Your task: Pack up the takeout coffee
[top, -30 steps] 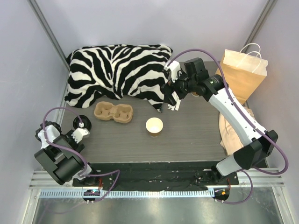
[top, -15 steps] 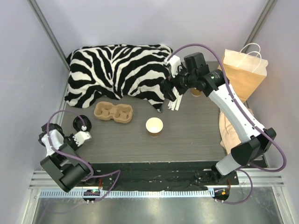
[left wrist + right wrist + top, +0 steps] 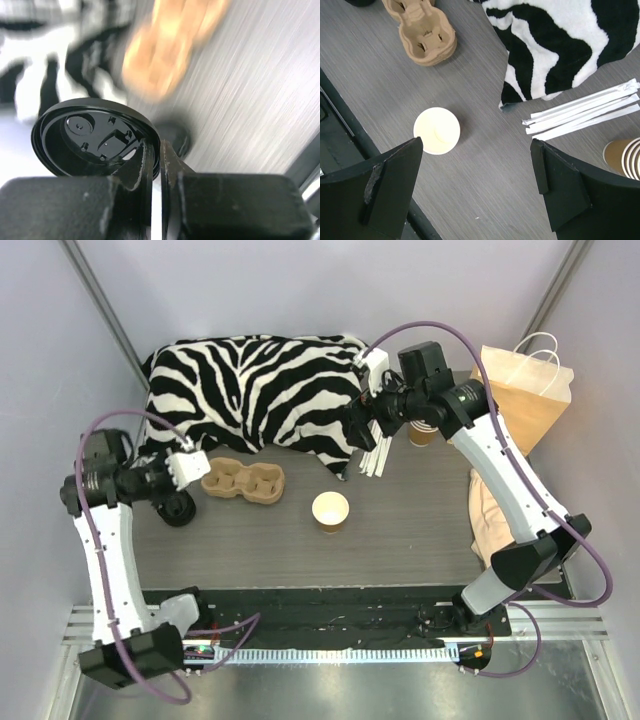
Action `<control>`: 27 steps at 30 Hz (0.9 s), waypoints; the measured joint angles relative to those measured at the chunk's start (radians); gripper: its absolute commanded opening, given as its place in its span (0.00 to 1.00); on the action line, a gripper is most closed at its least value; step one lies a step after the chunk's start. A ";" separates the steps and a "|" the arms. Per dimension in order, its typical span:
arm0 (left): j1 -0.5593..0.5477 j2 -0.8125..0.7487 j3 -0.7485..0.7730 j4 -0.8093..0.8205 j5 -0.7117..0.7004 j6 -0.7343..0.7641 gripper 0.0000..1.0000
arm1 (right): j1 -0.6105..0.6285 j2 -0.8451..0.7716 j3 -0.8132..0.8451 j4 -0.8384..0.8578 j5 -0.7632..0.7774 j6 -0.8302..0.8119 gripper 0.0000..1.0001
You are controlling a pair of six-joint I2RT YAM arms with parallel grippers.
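Clutter is logged relative to cup carrier (image 3: 243,481) (moulded cardboard, flat on table (image 3: 400,540)). Zebra pillow (image 3: 250,390) is set just behind it. Wrapped straws (image 3: 372,455) are fanned out well to its right, at the pillow's corner. Stack of lidless cups (image 3: 425,430) is seen further right, then paper bag (image 3: 520,400) and beige cloth (image 3: 495,520) at the far right edge. Dark round object (image 3: 178,508) is seen on the table just left of the carrier (too blurred to be identified).

Carrier is placed roughly between left gripper (image 3: 154,150) and takeout coffee cup (image 3: 330,511), so the straight line between them passes over it. Left gripper is held off the table, left of the carrier, fingers pressed onto the rim of black lid (image 3: 92,135). Right gripper (image 3: 476,145) is held spread wide, nothing gripped, near the straws, right of the carrier.

Cup is stood upright right of the carrier, slightly nearer, apart from it: tan paper wall, no lid fitted, pale cream inside (liquid or lining cannot be told).
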 measured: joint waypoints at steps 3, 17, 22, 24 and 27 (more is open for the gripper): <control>-0.200 0.062 0.145 -0.020 0.137 -0.274 0.00 | -0.001 0.000 0.019 -0.002 -0.016 0.003 0.98; -0.741 0.395 0.212 0.427 0.735 -1.462 0.00 | -0.002 -0.238 -0.154 -0.020 -0.150 -0.050 0.82; -0.823 0.398 0.190 0.723 0.814 -1.821 0.00 | -0.001 -0.396 -0.299 0.085 -0.204 -0.033 0.73; -0.822 0.412 0.195 0.837 0.833 -1.958 0.00 | 0.000 -0.461 -0.365 0.165 -0.204 -0.031 0.71; -0.823 0.452 0.212 0.941 0.852 -2.109 0.00 | 0.005 -0.563 -0.487 0.306 -0.187 -0.061 0.66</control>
